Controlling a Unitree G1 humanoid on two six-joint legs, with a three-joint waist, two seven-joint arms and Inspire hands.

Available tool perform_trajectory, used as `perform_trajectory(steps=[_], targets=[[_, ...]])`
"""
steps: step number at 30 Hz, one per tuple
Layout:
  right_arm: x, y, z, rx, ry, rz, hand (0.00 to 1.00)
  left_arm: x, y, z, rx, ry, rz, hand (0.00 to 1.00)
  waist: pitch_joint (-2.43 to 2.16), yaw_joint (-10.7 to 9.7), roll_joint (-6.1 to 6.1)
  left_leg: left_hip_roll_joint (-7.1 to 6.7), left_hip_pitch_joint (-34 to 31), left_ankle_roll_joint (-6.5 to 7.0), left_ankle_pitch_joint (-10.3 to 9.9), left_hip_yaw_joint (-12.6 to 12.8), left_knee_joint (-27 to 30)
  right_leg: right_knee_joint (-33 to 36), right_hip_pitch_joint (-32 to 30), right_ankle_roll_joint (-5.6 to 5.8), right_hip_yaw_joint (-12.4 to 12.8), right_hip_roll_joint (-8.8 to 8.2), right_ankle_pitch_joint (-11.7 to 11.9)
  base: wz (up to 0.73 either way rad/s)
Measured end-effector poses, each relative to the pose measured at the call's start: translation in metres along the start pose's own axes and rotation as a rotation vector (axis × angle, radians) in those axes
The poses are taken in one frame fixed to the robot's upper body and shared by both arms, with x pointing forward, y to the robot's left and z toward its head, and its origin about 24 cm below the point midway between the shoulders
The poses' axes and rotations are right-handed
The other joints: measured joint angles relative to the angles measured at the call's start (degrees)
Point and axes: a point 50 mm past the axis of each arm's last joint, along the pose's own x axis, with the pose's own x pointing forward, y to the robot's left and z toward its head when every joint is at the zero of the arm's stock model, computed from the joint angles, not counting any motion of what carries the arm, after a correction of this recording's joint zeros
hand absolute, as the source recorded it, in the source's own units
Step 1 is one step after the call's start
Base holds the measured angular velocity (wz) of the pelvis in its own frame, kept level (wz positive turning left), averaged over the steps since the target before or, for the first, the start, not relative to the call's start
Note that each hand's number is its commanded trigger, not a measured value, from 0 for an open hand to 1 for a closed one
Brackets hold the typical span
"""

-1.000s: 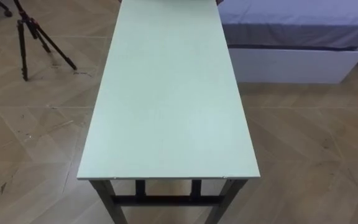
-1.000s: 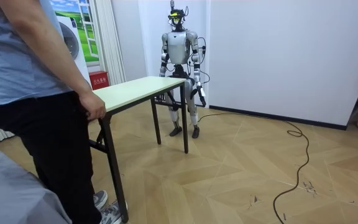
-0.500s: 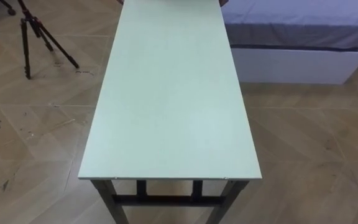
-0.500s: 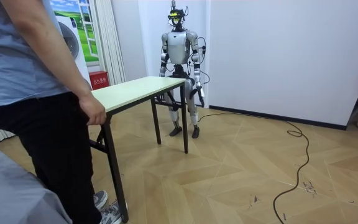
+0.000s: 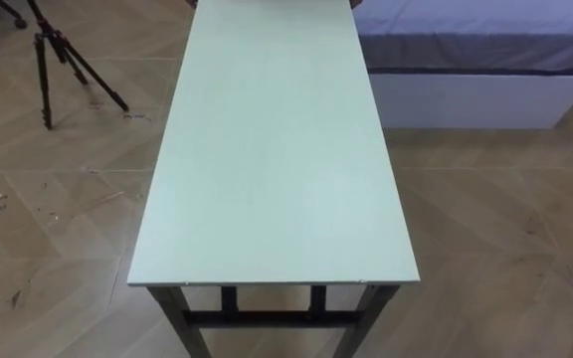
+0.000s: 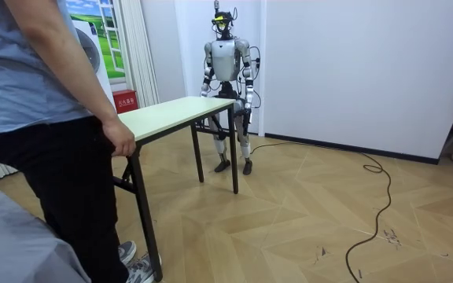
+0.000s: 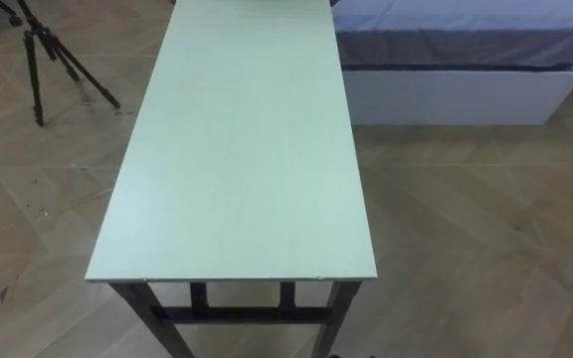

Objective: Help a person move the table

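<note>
Both left hand (image 6: 252,116) and right hand (image 6: 206,93), state unclear, in room view beside table (image 6: 171,116).

My two head eyes sit close above the near end of the table (image 5: 272,149) and look steeply down, facing along its length toward the frame's top. Both take in the tabletop, the tripod (image 5: 44,80) at upper left and the bed (image 5: 476,94) at upper right. The room camera stands well off beyond the far end, beside a person (image 6: 38,94) at frame left, and faces me at upper centre.
</note>
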Motion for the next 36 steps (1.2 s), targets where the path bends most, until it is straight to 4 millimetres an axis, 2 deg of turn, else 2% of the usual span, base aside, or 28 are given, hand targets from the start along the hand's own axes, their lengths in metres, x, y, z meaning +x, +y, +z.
perform_trajectory(steps=[1, 6, 10, 13, 19, 22, 26, 36], targets=[[-0.001, 0.003, 0.001, 0.021, -0.012, 0.033, 0.00, -0.001, -0.004, -0.001, -0.028, -0.005, -0.030, 0.00, -0.12, 0.0, 0.10, 0.00, -0.4, 0.00, 0.0, 0.2, 0.0, 0.0, -0.4, 0.00, 0.0, -0.01, 0.0, 0.00], [-0.002, 0.021, -0.003, 0.103, -0.028, 0.165, 0.00, -0.003, -0.029, -0.004, -0.163, -0.006, -0.177, 0.00, 0.08, 0.1, 0.73, 0.07, -0.7, 0.00, 0.0, 0.3, 0.0, 0.8, -0.8, 0.00, 0.0, 0.02, 0.0, -0.04], [-0.007, 0.052, -0.001, 0.111, -0.045, 0.350, 0.00, -0.017, -0.065, 0.005, -0.284, -0.042, -0.421, 0.00, 0.27, 0.0, 0.94, 0.16, -1.3, 0.00, 0.0, 0.3, -0.1, 1.0, -1.6, -0.02, -0.2, -0.34, 0.0, -0.01], [-0.007, 0.072, -0.001, 0.125, -0.027, 0.467, 0.00, -0.020, -0.084, 0.006, -0.270, -0.021, -0.527, 0.00, 0.31, 0.0, 0.98, 0.16, -1.2, 0.00, 0.0, 0.2, -0.1, 1.5, -1.5, -0.02, -0.1, -0.35, 0.0, 0.00], [-0.008, 0.096, -0.005, 0.119, 0.007, 0.574, 0.00, -0.029, -0.117, 0.000, -0.214, 0.022, -0.668, 0.00, 0.63, 0.0, 0.34, -0.22, -1.7, 0.00, 0.0, 0.3, -0.1, 1.9, -2.4, 0.00, -0.2, -0.89, 0.0, 0.02], [-0.009, 0.104, -0.006, 0.113, 0.012, 0.621, 0.00, -0.034, -0.126, 0.002, -0.208, 0.015, -0.721, 0.00, 0.52, 0.0, 0.16, -0.38, -1.8, 0.00, 0.0, 0.2, -0.1, 2.0, -2.5, 0.13, -0.3, -1.02, 0.1, 0.00], [-0.010, 0.108, -0.007, 0.107, 0.020, 0.651, 0.00, -0.035, -0.127, 0.004, -0.203, 0.009, -0.736, 0.00, 0.39, 0.0, -0.05, -0.43, -1.7, 0.00, 0.0, 0.2, -0.1, 2.3, -2.5, 0.16, -0.3, -1.03, 0.1, 0.00], [-0.011, 0.117, -0.004, 0.110, 0.024, 0.712, 0.00, -0.041, -0.132, 0.012, -0.181, -0.012, -0.781, 0.00, 0.52, 0.2, 0.36, -0.49, -1.9, 0.00, 0.0, 0.3, -0.1, 2.7, -2.7, 0.19, -0.4, -1.02, 0.1, 0.00]])
